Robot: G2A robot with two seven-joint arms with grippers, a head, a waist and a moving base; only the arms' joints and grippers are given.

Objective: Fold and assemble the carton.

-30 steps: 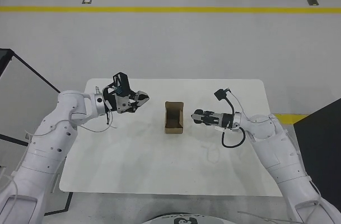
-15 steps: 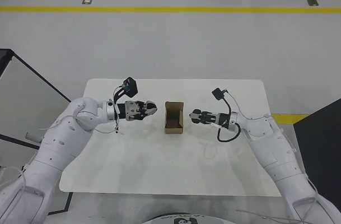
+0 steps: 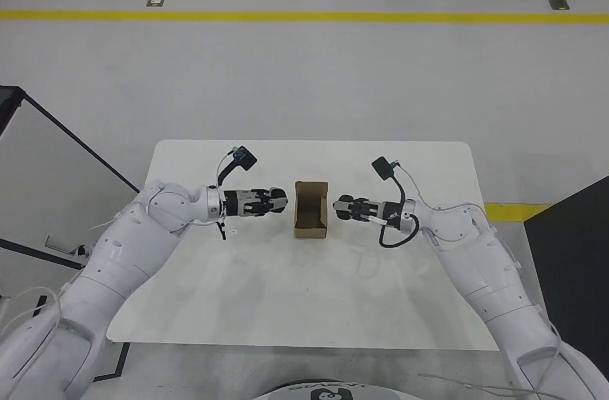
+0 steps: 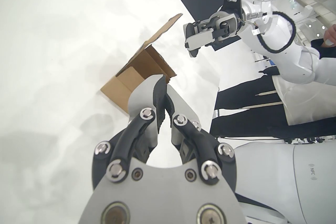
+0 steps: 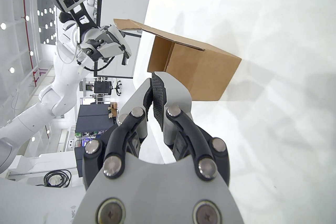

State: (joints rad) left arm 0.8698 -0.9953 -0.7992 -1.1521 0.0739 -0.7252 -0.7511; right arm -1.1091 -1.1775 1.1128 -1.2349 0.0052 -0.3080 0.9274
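White and smooth, the round-cornered desk (image 3: 284,300) sat on a pale grey floor (image 3: 304,90), a yellow line (image 3: 304,17) along the frame's top. At centre stood the brown cardboard carton (image 3: 310,212) — open, one flap (image 4: 161,32) raised. Flanking it, the left hand (image 3: 281,201) and the right hand (image 3: 335,208) were both closed, empty.

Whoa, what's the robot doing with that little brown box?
A two-armed robot is working on a small brown carton that sits in the middle of a white table. The carton is open on top, with a flap not yet folded shut. The left gripper is at one side of it and the right gripper is at the other. Both are shut and hold nothing. They are very close to the carton, but I cannot tell if they touch it.
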